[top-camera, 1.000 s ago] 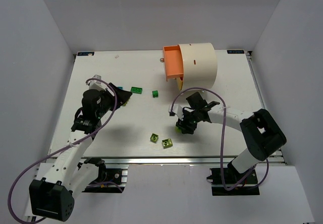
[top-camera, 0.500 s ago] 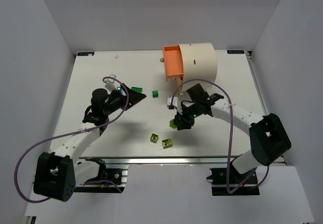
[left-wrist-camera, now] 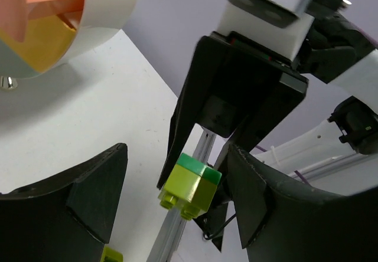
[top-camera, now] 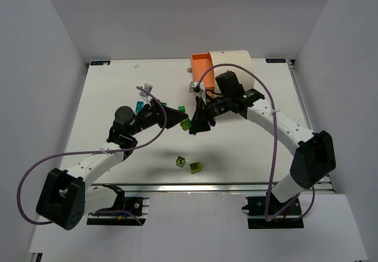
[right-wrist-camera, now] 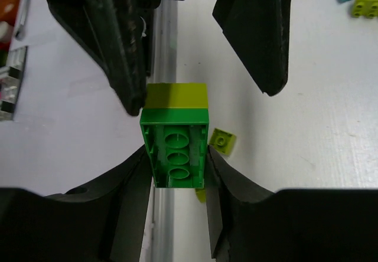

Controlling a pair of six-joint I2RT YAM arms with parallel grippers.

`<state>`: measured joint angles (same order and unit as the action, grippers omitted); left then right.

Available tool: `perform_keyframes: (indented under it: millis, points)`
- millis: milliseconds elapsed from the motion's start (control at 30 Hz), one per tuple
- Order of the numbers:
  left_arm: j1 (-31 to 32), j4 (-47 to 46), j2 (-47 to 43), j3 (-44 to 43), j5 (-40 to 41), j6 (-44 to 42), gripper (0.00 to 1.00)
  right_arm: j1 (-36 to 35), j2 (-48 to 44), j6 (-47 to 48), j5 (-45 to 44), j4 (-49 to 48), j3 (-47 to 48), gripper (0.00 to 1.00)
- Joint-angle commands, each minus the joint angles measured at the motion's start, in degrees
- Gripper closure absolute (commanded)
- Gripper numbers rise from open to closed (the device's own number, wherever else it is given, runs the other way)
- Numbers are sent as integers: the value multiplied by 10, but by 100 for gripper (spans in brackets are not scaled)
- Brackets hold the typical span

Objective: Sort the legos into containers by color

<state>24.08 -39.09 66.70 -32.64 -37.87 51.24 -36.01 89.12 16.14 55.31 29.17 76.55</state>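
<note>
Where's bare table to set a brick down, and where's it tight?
Free: the table far-left, between its edge and the left arm; near-right patch between the lime bricks and the right arm. Crowded: centre before the drum, where the open left gripper faces the right gripper clamping a stack.

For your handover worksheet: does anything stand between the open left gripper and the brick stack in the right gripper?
Nothing visible does. The left gripper is open, and the green-and-lime brick stack, clamped by the right gripper, sits just ahead of it, clear space between.
</note>
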Motion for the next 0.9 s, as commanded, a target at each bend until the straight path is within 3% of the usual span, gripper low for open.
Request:
perform_keyframes:
  millis: [0, 233, 467, 867]
  points:
    - [12, -34, -22, -5, 23, -38, 21, 5, 4, -79, 57, -30, 23, 100]
    - [24, -100, -45, 27, 38, -53, 21, 18, 7, -157, 124, -85, 11, 100]
    - [24, -83, -88, 37, 65, -79, 20, 37, 15, -224, 179, -137, 6, 100]
    - [24, -170, -50, 50, 44, -19, 18, 39, 17, -234, 187, -163, 11, 100]
